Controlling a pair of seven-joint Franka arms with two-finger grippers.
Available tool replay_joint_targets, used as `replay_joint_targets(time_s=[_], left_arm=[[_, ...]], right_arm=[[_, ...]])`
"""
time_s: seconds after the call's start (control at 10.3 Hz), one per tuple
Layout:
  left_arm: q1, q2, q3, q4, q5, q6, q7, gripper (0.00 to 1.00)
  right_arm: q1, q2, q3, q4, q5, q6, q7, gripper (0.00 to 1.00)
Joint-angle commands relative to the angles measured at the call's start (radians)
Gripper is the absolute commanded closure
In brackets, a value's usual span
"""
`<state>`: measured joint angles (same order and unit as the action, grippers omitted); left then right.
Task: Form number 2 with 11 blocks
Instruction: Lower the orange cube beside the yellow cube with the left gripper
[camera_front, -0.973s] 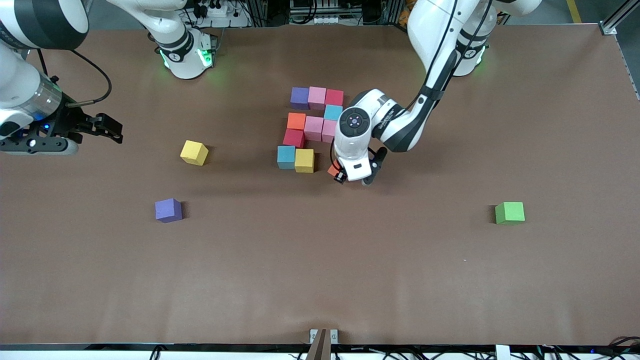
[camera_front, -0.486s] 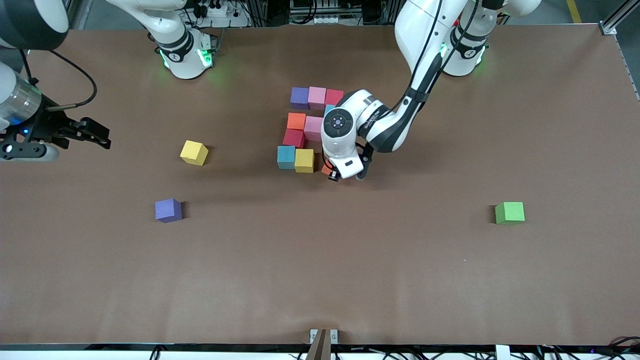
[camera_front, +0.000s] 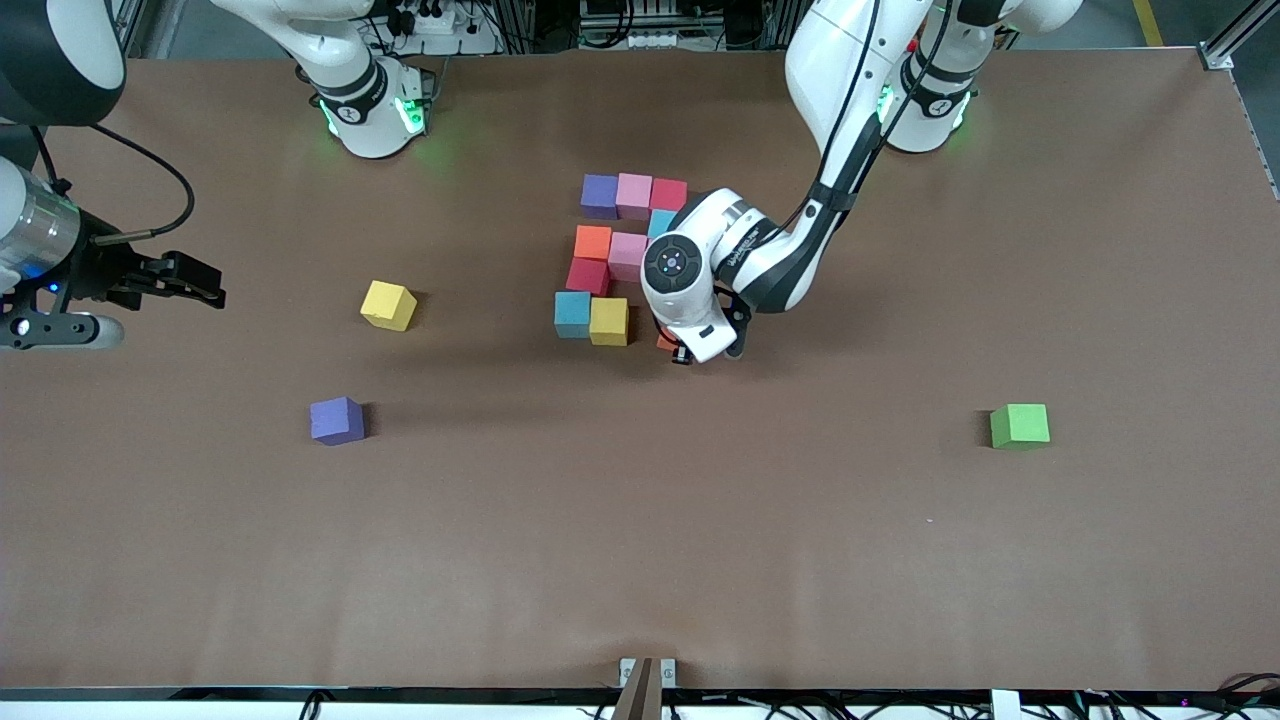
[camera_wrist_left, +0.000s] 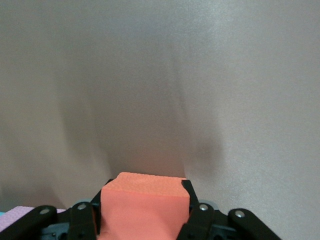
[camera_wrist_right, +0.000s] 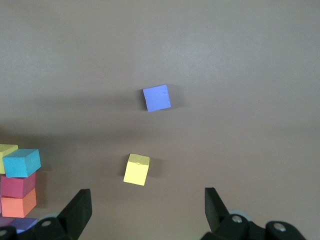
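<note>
Left hand (camera_front: 690, 352) is clamped on an orange block (camera_wrist_left: 142, 207), low over the worktop (camera_front: 640, 560) just beside the yellow block (camera_front: 609, 321) at the near end of the number 2 (camera_front: 620, 258). So far that shape has purple, pink and red across its farthest row, a blue one (camera_front: 660, 222) under the red, then orange, pink and another mostly hidden by the arm, then red (camera_front: 587, 275), then blue and yellow in the nearest row. Right hand (camera_wrist_right: 147, 207) hangs wide open with nothing in it, over the right arm's end of the worktop, just waiting. Loose cubes: a yellow one (camera_front: 388, 305) and a purple one (camera_front: 336, 420) toward that same end, plus a green cube (camera_front: 1019, 425) toward the left arm's end.
</note>
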<state>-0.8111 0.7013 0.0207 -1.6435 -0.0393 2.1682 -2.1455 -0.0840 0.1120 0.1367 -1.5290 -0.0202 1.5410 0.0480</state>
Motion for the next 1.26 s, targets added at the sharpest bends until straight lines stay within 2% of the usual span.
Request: replay_joint_targets(time_s=[0.0, 0.49, 1.17], left_arm=[[-0.029, 0.012, 0.024, 0.025, -0.025, -0.027, -0.022, 0.76], [-0.049, 0.052, 0.031, 0.082, -0.033, -0.027, -0.08, 0.76], [-0.059, 0.058, 0.036, 0.123, -0.085, -0.027, -0.122, 0.76]], right_arm=[[0.007, 0.023, -0.006, 0.042, 0.005, -0.013, -0.005, 0.0], [0.009, 0.011, -0.009, 0.148, 0.009, -0.045, 0.0, 0.0], [-0.01, 0.015, -0.008, 0.156, 0.009, -0.048, 0.009, 0.0]])
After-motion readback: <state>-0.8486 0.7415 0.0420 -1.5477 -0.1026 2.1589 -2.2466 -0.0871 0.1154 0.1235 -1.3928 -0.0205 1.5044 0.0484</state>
